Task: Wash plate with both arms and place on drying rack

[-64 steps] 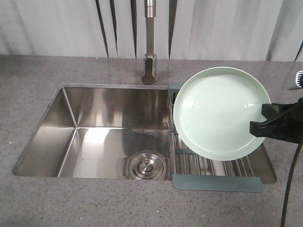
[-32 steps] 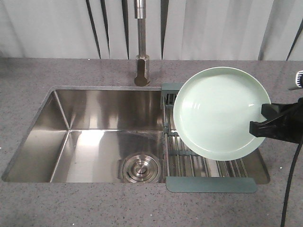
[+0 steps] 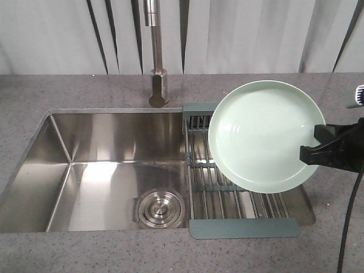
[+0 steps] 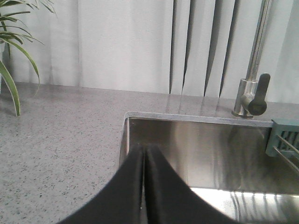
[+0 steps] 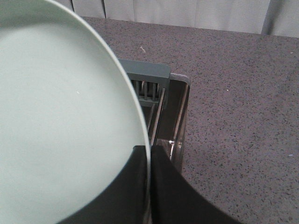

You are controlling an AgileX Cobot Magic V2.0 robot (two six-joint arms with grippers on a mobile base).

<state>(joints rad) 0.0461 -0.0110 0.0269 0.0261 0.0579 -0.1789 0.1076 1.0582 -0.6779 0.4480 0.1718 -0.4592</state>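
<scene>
The pale mint-green plate (image 3: 263,135) is held tilted in the air above the drying rack (image 3: 239,190), which spans the right end of the sink. My right gripper (image 3: 314,145) is shut on the plate's right rim; in the right wrist view the rim sits between the black fingers (image 5: 149,154) and the plate (image 5: 60,126) fills the left half. My left gripper (image 4: 144,151) is shut and empty, pointing at the sink's left edge. It does not show in the front view.
A steel sink (image 3: 108,170) with a round drain (image 3: 159,208) lies left of the rack. A tall faucet (image 3: 156,57) stands behind it. Grey speckled counter (image 3: 68,250) surrounds the sink. A plant (image 4: 11,60) stands at the far left.
The front view has shifted: sink, faucet and rack have slid left in the frame. The plate and my right gripper keep the same place in the frame.
</scene>
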